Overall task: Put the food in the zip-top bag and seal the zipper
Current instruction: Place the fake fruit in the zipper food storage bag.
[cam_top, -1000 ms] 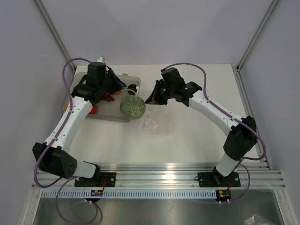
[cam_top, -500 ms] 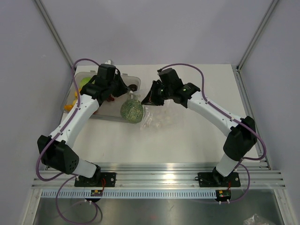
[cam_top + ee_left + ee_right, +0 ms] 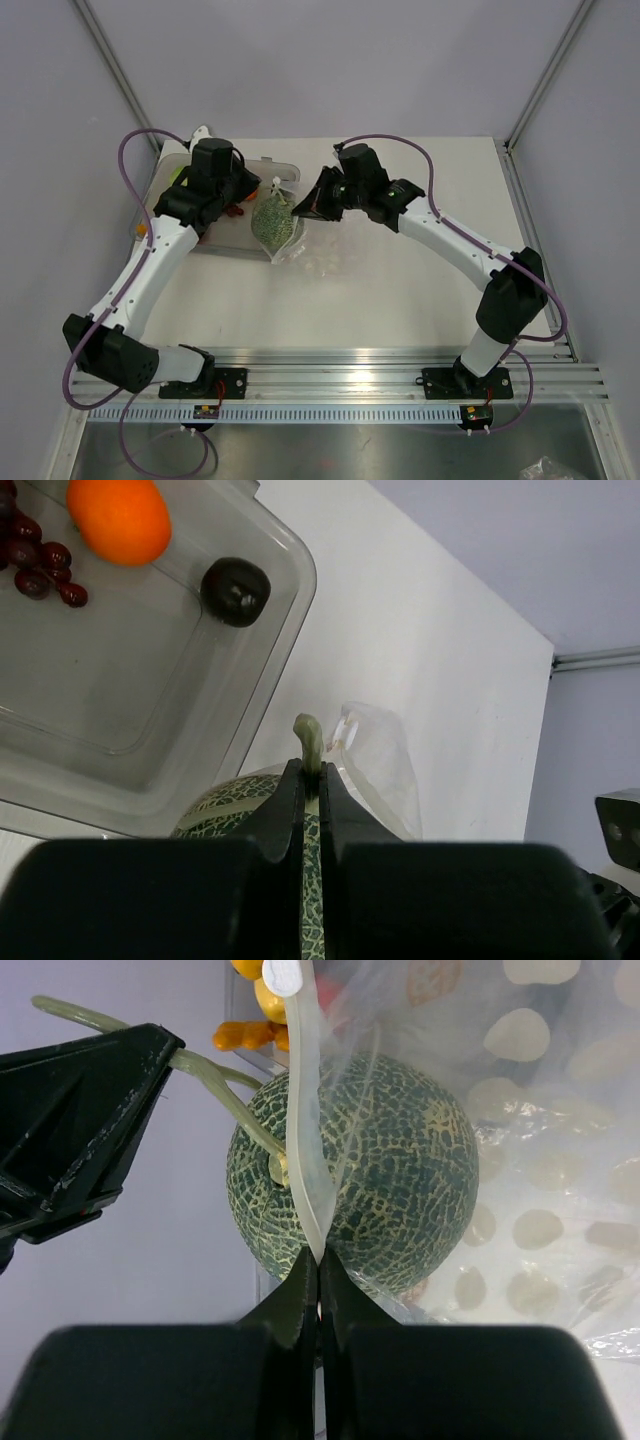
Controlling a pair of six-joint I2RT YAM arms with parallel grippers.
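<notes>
A green netted toy melon [image 3: 275, 222] hangs by its pale stem [image 3: 309, 738] from my left gripper [image 3: 258, 186], which is shut on the stem [image 3: 311, 770]. The melon [image 3: 400, 1160] sits partly inside the clear zip-top bag [image 3: 318, 255]. My right gripper [image 3: 301, 209] is shut on the bag's whitish zipper strip [image 3: 300, 1110] and holds the mouth up beside the melon [image 3: 319, 1258]. An orange [image 3: 120, 518], dark grapes [image 3: 35, 555] and a dark brown ball [image 3: 236, 590] lie in the grey tray [image 3: 100, 700].
The grey translucent tray [image 3: 215, 240] stands at the back left, right next to the melon, with yellow and orange pieces [image 3: 250, 1030] in it. The bag's loose body [image 3: 375, 770] lies crinkled on the white table right of the tray.
The melon has moved a little left and up and now hangs within the bag's mouth. My right gripper has shifted left with the bag's edge. My left arm's elbow has swung left.
</notes>
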